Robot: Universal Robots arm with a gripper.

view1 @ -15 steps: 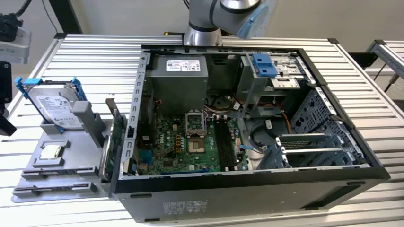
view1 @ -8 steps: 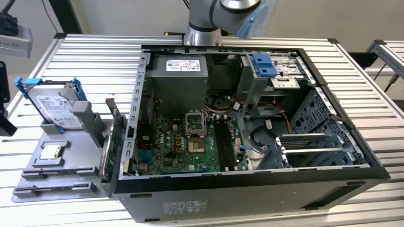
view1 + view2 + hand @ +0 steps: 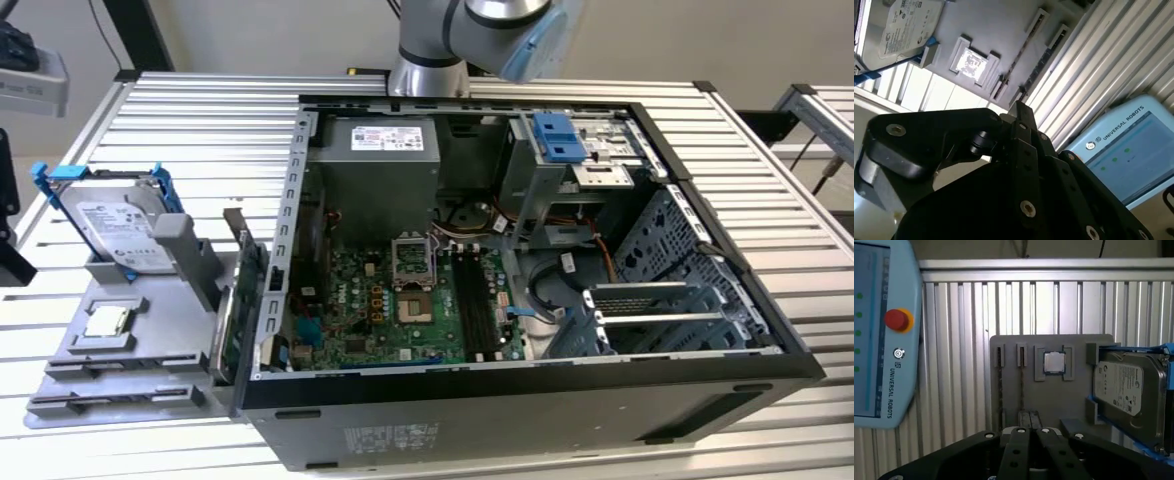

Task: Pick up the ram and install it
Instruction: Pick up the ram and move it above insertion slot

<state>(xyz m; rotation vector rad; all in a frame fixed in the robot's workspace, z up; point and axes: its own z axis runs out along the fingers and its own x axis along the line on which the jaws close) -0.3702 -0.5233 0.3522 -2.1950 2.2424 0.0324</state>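
**benchrat:** So where's the ram (image 3: pixel 1022 387) at? In the first wrist view I make it the thin dark strip standing on edge in the grey holder (image 3: pixel 1074 405) on the slatted counter (image 3: pixel 954 350). There's a second strip (image 3: pixel 1000 387) just beside it in the next groove. The silver chip (image 3: pixel 1054 362) and hard drive (image 3: pixel 1126 390) sit further along the same holder.

**slotjockey:** Yep, same read here. The gripper (image 3: pixel 1029 416) hangs over the near end of those grooves, pads pressed together with nothing between them. It isn't touching either strip as far as I can see.

**benchrat:** How do you reckon it handles?

**slotjockey:** My guess is light, stiff and thin, with no give at all. It's a bit fragile too, so no crushing the chips and stay off the contact edge. I'd pinch it across the two flat faces near the middle of the upper long edge, so it doesn't swing. Those faces could be slick, so the grip wants to be square.

**benchrat:** Anything you can't make out?

**slotjockey:** Plenty. It's edge-on, so the notch, chips and contacts are all hidden, and the near end of the right strip vanishes behind the gripper in the first wrist view. I can't tell how high the gripper sits above the holder. In the exterior view the black motherboard slots (image 3: pixel 474 300) show inside the open case (image 3: pixel 534 420), but whether their end latches are open is too small to tell.
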